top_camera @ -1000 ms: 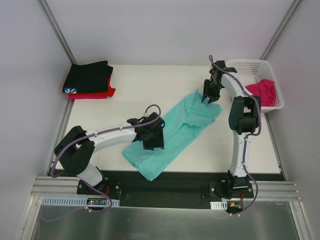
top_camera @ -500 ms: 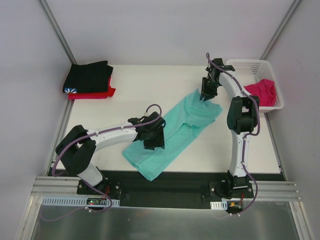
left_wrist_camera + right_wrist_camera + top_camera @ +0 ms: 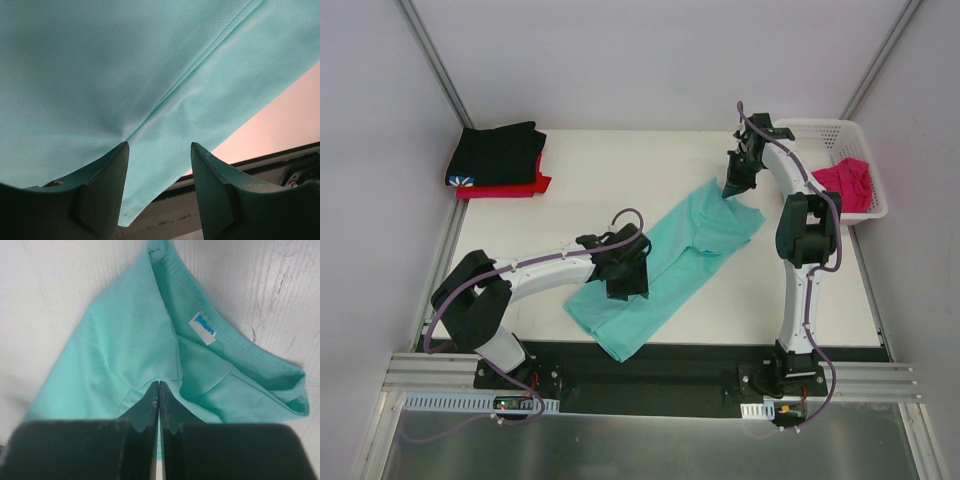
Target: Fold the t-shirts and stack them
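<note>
Right fingers (image 3: 147, 412) pinched shut on teal t-shirt (image 3: 115, 340) by the collar; left fingers (image 3: 102, 190) open, cloth just ahead.

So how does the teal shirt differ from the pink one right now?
The teal shirt lies spread on the table; the pink shirt is bunched in the white basket. The right gripper pinches the teal shirt near its collar; no gripper touches the pink shirt. Neither lies on the black-and-red stack yet.
</note>
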### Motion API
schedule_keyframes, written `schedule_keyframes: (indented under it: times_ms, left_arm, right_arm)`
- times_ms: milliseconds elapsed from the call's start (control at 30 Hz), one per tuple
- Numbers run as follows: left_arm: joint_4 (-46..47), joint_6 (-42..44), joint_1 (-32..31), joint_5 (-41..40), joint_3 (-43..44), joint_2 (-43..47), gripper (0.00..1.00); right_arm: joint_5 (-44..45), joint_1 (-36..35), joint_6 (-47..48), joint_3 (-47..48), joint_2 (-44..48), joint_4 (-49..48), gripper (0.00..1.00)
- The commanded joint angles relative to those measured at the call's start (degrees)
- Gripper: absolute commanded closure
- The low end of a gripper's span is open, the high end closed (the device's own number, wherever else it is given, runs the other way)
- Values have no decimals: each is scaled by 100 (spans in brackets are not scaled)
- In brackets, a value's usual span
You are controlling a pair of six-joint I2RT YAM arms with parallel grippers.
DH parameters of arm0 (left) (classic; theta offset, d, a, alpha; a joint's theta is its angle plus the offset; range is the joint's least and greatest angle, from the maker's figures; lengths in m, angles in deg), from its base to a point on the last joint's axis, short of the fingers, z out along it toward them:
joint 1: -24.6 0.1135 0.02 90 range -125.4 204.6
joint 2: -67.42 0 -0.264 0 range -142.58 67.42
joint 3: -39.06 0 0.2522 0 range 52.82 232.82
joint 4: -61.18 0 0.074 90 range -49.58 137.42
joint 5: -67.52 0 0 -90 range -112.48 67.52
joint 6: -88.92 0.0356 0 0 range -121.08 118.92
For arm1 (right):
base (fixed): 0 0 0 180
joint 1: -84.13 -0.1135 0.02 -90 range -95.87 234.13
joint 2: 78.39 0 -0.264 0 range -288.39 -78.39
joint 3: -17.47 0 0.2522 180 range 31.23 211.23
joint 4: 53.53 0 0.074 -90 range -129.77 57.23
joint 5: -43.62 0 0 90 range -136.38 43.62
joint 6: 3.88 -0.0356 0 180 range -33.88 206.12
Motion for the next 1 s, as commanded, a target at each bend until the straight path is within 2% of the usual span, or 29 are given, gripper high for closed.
schedule_keyframes:
  times_ms: [0,300,567,967]
  left_arm:
    - [-190,106,-3,-46,320,-42,48]
    - [-181,123,-3,-2,356,-147,48]
    - [-190,141,-12,-28,285,-86,48]
    - [-365,114,5,-116,-22,362,48]
  right_arm:
    - [-347,-9,-37,39,189,-39,99]
    - [-163,8,-80,-736,-145,-365,99]
    - [434,157,42,-61,-584,-40,99]
    - [506,342,122,477,-760,92,99]
